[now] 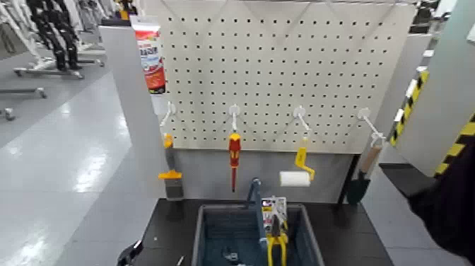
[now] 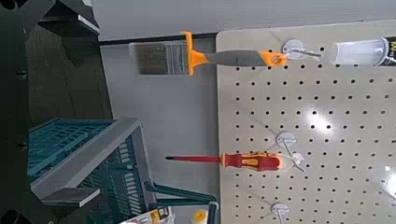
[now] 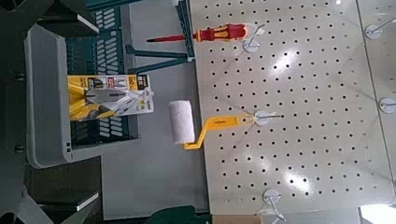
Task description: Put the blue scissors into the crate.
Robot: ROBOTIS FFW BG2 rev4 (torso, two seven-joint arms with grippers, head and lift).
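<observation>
The crate (image 1: pixel 198 237) stands on the dark table just below the pegboard. It also shows in the left wrist view (image 2: pixel 79 149) and the right wrist view (image 3: pixel 45 112). No blue scissors card shows in any view. A small dark item (image 1: pixel 230 253) lies on the crate floor, and I cannot tell what it is. My left gripper (image 1: pixel 131 252) hangs low, left of the crate. In its wrist view (image 2: pixel 70 105) it is open and empty. My right arm (image 1: pixel 449 205) is out of the head view. My right gripper (image 3: pixel 61 107) is open and empty, facing the crate.
A carded pair of yellow-handled pliers (image 1: pixel 274 226) leans inside the crate. On the pegboard (image 1: pixel 283 71) hang an orange-handled brush (image 1: pixel 169 170), a red-and-yellow screwdriver (image 1: pixel 234 157), a yellow paint roller (image 1: pixel 297 173) and a trowel (image 1: pixel 362 177). A teal frame (image 1: pixel 253 192) stands behind the crate.
</observation>
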